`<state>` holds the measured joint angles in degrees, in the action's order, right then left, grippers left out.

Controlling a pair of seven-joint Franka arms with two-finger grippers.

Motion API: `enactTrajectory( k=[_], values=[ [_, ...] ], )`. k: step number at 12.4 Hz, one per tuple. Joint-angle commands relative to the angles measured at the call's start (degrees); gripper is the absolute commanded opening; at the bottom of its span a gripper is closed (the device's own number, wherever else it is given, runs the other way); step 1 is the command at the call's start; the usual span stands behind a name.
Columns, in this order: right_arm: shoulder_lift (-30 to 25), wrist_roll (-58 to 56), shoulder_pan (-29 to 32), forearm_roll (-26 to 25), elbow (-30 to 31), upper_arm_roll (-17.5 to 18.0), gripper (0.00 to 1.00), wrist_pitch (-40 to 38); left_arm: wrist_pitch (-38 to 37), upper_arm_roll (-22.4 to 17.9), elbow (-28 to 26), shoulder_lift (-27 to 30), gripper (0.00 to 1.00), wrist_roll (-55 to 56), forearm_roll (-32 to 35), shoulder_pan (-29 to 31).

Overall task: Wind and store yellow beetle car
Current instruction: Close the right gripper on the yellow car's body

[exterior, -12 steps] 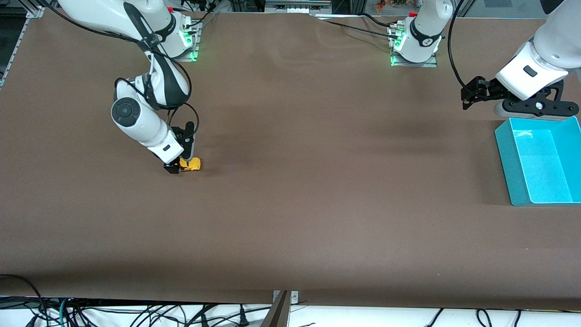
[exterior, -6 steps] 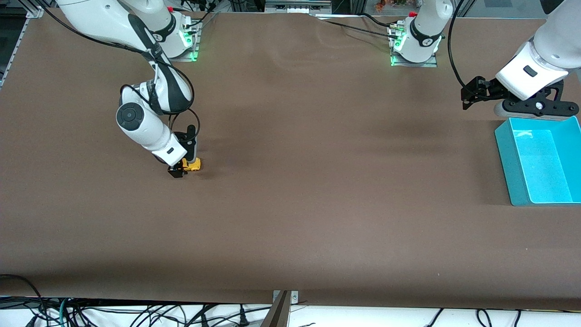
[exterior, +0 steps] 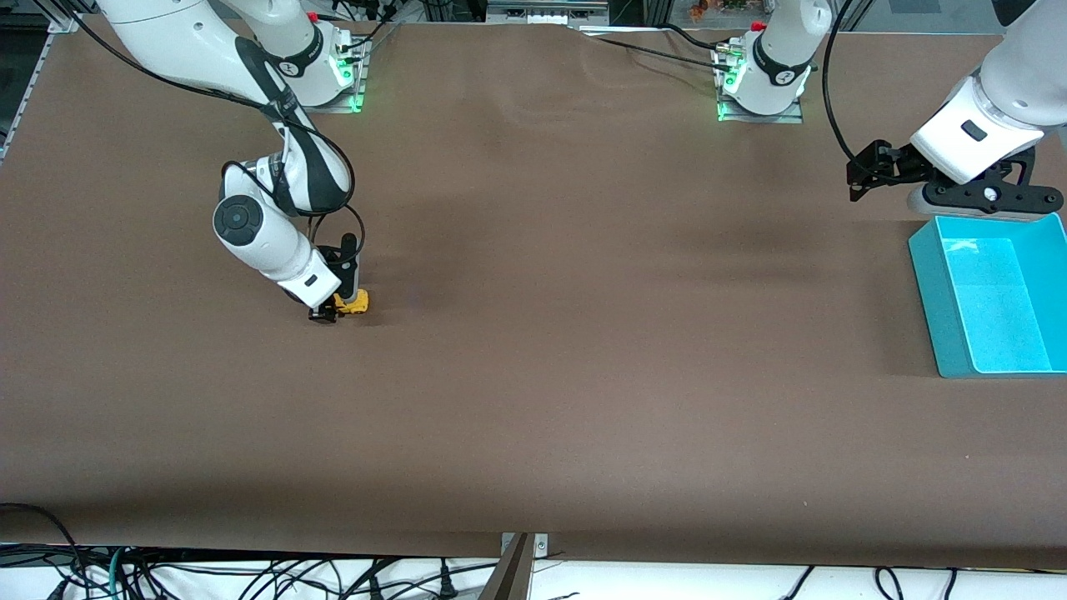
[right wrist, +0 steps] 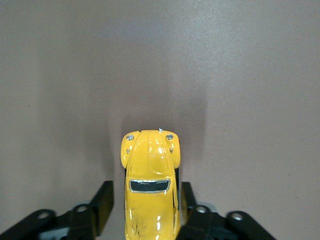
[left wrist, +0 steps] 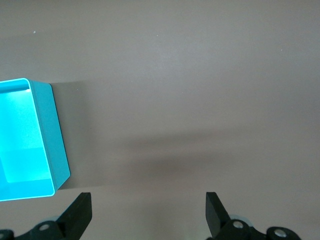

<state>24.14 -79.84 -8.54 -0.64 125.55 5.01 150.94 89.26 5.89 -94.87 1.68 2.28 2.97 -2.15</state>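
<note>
Yellow beetle car on brown table, toward right arm's end, well off every edge. Right gripper straddles its rear, fingers close on both flanks; contact not certain. Step, by my reading: pull-back winding. Keep wheels pressed down, drag straight, grip low. Left gripper waits, fingers apart, beside teal bin at left arm's edge. Car's wheels, rear hidden.
</note>
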Motion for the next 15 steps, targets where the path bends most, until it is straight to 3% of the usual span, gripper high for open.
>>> enactTrajectory(
  k=[1, 3, 5, 15],
  values=[
    [-0.68, -1.11, 0.54, 0.55, 1.53, 0.53, 0.35, 1.38, -1.11, -0.09, 1.53, -0.63, 1.00, -0.17, -1.03, 0.22],
    [-0.59, -1.11, 0.54, 0.55, 1.54, 0.53, 0.21, 1.73, -1.11, -0.09, 1.53, -0.63, 1.00, -0.17, -1.12, 0.22],
    [-0.33, -1.11, 0.62, 0.55, 1.54, 0.53, 0.16, 1.73, -1.11, -0.09, 1.53, -0.63, 1.00, -0.17, -1.12, 0.22],
    [-0.32, -12.87, 8.97, 1.17, 3.82, 0.53, 0.16, 1.56, -1.11, -0.09, 1.53, -0.63, 1.00, -0.17, -1.12, 0.22]
  ],
)
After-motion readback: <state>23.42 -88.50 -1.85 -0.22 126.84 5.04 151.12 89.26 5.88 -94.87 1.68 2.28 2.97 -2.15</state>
